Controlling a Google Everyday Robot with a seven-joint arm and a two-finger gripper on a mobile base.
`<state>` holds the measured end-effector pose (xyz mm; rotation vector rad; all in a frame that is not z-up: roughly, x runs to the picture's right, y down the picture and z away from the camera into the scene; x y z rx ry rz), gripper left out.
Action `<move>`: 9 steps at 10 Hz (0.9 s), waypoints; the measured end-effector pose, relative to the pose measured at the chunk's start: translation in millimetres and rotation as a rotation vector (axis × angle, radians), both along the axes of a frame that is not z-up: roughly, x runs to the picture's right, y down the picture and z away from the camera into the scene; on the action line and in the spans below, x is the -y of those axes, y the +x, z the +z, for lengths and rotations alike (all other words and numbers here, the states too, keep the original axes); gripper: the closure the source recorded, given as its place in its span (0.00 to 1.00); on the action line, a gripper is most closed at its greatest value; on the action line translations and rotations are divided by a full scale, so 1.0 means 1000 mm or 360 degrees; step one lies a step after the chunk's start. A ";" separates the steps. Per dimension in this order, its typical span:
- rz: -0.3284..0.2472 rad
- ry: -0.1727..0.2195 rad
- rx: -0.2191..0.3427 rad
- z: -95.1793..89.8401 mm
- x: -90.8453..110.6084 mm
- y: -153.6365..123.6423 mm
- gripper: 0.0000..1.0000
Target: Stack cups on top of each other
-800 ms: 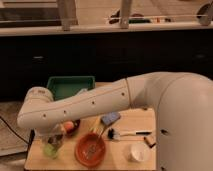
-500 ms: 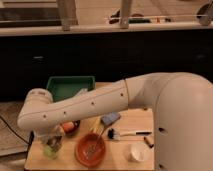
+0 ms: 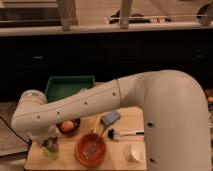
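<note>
Gripper (image 3: 49, 141) is shown at the pale green cup (image 3: 50, 150), its grasp indiscernible; stacking is judged under way, and centred vertical alignment is needed next.

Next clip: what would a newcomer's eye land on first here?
The bulky white robot arm dominates, stretching from the right edge across the wooden table to its front-left corner. There its pincer sits right at the pale translucent green cup. Next come the wide orange bowl at front centre and the green rectangular tray behind the arm.
</note>
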<state>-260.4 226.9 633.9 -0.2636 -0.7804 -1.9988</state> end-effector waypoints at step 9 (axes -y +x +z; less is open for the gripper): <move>0.0009 0.0022 -0.0074 0.012 -0.014 -0.016 1.00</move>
